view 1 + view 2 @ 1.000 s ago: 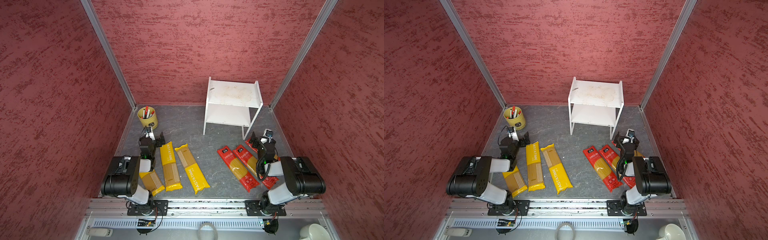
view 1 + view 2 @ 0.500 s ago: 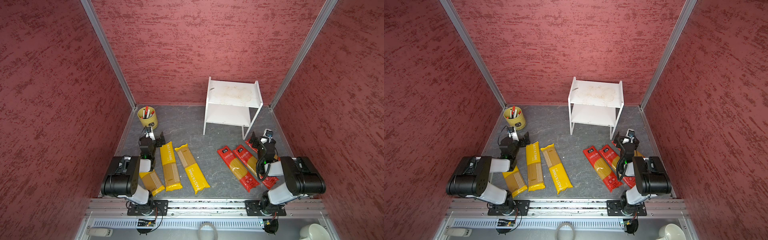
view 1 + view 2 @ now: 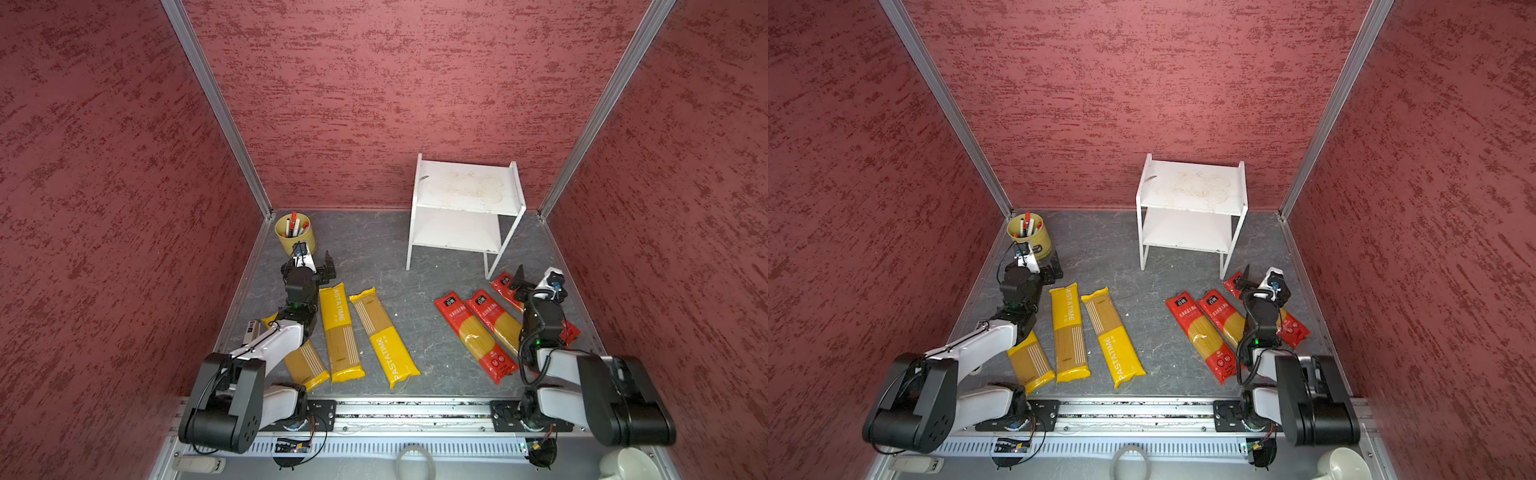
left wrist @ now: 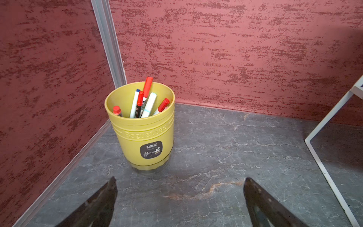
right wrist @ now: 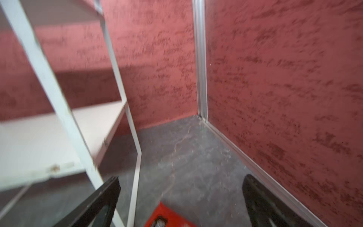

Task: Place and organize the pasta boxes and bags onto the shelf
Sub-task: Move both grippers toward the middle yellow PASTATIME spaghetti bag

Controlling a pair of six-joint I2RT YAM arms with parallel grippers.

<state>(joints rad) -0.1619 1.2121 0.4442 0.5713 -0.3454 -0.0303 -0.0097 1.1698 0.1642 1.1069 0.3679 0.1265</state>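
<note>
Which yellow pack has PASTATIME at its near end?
The rightmost yellow pack, nearest the red packs: lettering near, stripes far. The middle yellow pack and the arm-covered yellow pack show stripes near.

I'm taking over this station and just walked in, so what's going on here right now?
Two robot arms are set to shelve pasta, but nothing has been picked up. Three yellow packs and three red packs lie flat on the table. The white shelf is bare on both tiers. The left gripper hangs open near the pen cup. The right gripper hangs open over the far end of a red pack, beside a shelf leg.
</note>
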